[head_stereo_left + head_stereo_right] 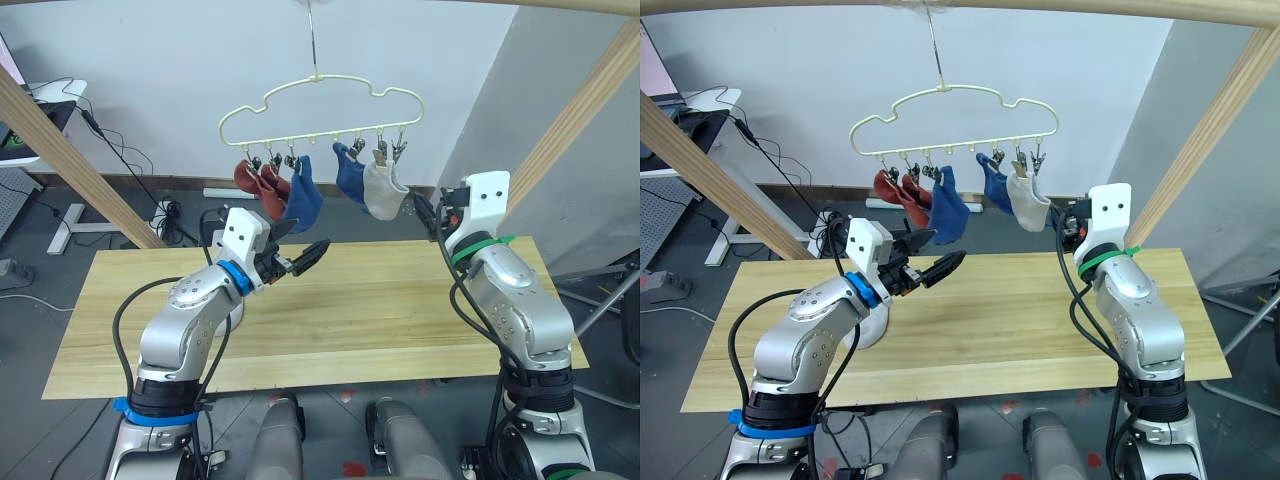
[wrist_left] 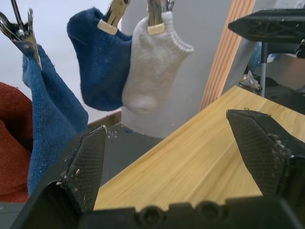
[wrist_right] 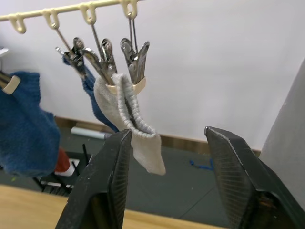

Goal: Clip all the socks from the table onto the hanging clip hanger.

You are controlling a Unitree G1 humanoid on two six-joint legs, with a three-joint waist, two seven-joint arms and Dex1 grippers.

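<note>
Grippers (image 1: 297, 250) (image 3: 167, 157) raised, open, near clip hanger (image 1: 320, 105)

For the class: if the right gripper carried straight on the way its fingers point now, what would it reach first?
Most likely the light grey sock hanging from the clip hanger. In the right wrist view it hangs between the open right gripper fingers, just ahead, though how far ahead is unclear.

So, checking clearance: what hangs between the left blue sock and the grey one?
Another blue sock hangs between the blue sock and grey sock, seen in the eye views.
</note>
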